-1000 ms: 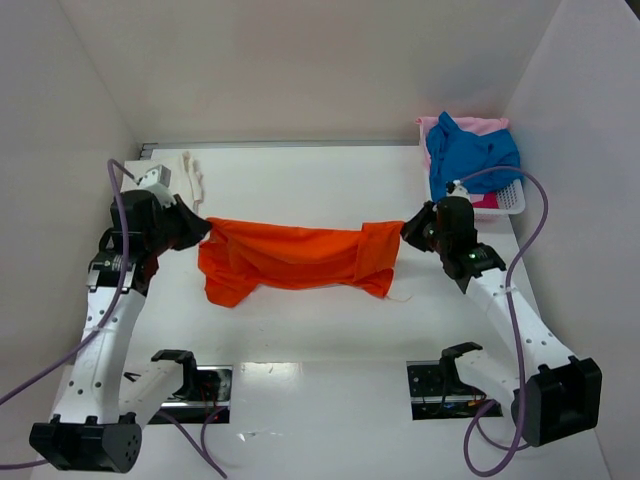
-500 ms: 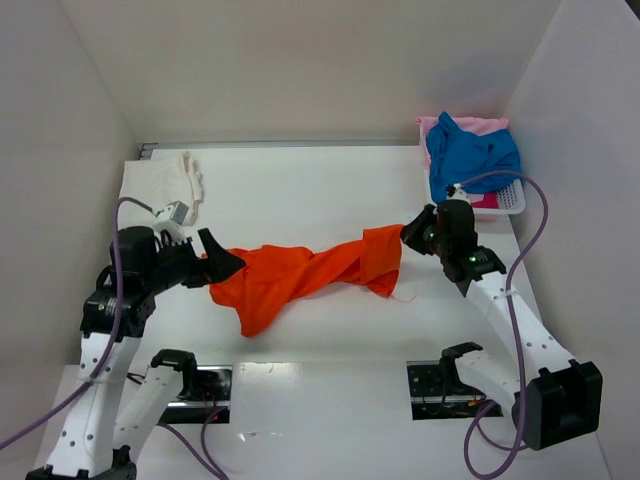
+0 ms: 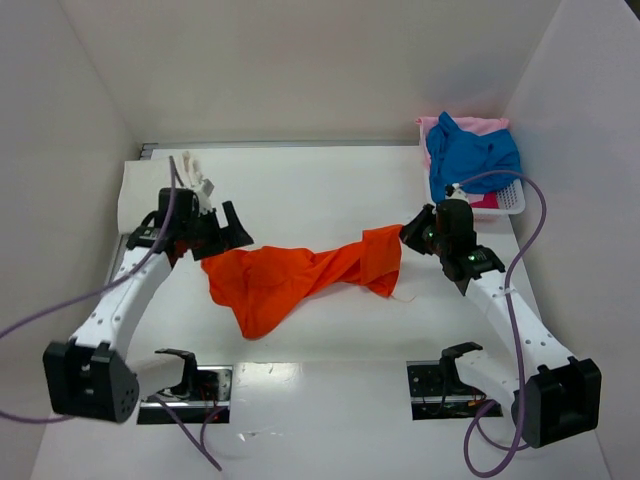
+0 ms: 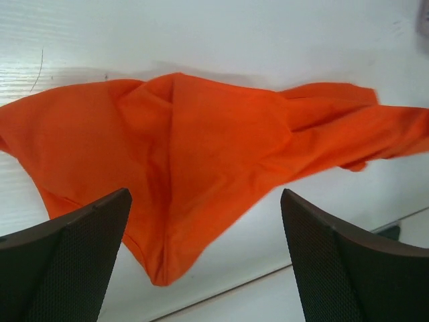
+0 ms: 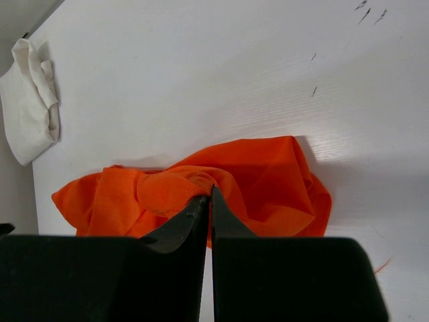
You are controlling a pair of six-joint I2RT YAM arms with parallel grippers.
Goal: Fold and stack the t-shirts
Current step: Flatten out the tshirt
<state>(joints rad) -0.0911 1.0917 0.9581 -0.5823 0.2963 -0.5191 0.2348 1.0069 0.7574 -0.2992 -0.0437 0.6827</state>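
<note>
Now left gripper (image 4: pixel 206 194) gapes, having dropped the bright orange cloth t-shirt (image 3: pixel 285 278); right gripper (image 5: pixel 209 194) stays clamped on its edge, probably a sleeve; spread lost.

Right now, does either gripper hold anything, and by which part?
The right gripper is shut on the orange tee, pinching a bunched fold at the end nearest that arm. The left gripper is open over the other end and holds nothing.

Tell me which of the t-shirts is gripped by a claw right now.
The orange t-shirt mid-table: the right claw pinches its right end. The blue t-shirt and pink t-shirt sit in the basket; the cream t-shirt lies untouched far left.
</note>
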